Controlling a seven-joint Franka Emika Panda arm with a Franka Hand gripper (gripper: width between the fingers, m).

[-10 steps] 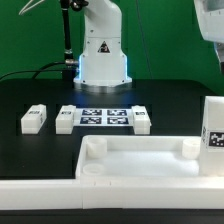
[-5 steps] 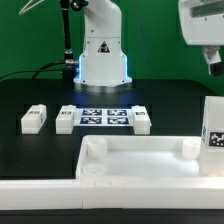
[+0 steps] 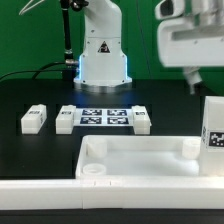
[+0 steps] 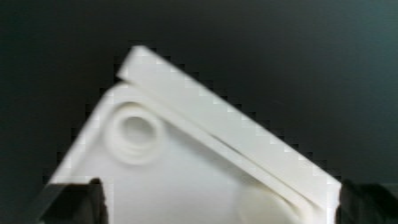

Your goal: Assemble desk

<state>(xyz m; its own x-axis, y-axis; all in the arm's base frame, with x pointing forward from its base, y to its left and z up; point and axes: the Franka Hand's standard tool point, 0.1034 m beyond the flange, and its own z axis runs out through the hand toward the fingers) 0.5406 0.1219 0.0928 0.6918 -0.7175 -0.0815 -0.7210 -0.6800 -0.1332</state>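
Black table (image 3: 40,95), green backdrop (image 3: 30,40). Tabletop (image 3: 140,165) flat at front. In wrist view, one corner with socket (image 4: 134,130) seen between fingertips, well below. Gripper (image 4: 222,205) high above tabletop's end on exterior view's right. Jaws spread wide, holding nothing, touching nothing. Upright leg (image 3: 213,125) just beside that end.

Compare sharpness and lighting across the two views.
Exterior view: the gripper looks blurred, the marker board is crisp, a blue glow lights the arm's base. Wrist view: the tabletop corner is soft and nearly washed out against dark ground.
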